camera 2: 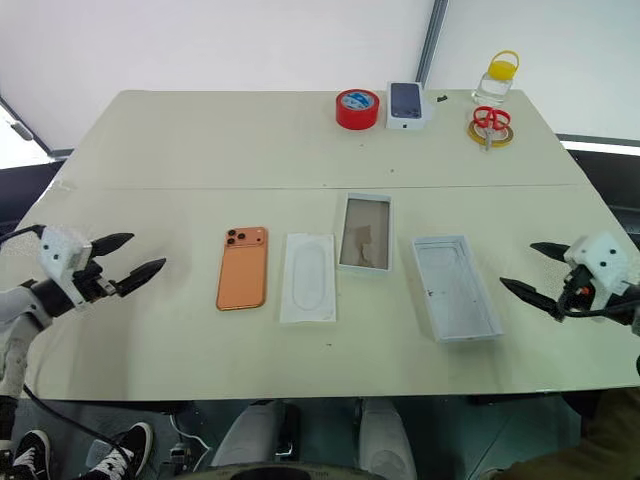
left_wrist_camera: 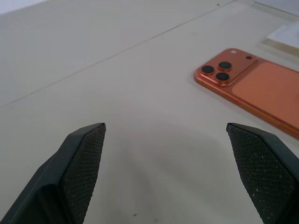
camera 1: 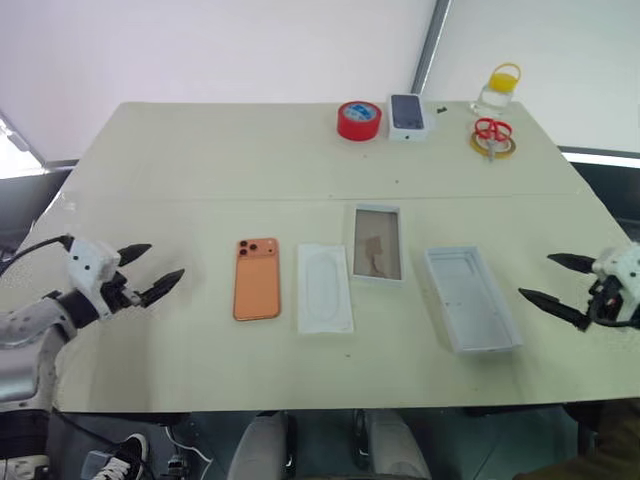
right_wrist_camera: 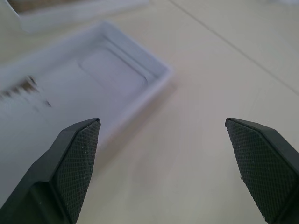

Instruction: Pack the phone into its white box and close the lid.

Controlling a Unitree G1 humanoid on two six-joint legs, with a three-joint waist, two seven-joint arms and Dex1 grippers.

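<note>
with both sets of fingers wide and empty, i worry my left gripper [camera 1: 155, 270] skids the flat phone [camera 1: 257, 279] toward three o'clock into the insert [camera 1: 325, 289].

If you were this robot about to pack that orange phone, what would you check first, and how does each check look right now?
1. Left hand open, ready to grasp: ok.
2. Right hand open and holding nothing: ok.
3. Phone lies flat, camera side up, nothing on top of it: ok.
4. White box has its open side up, with nothing lying in it: ok.
5. Lid lies hollow side up beside the white box, apart from it: ok.
6. Flat white insert sits between phone and white box, in the straight path across: not ok, the phone would likely need lifting over it.
</note>
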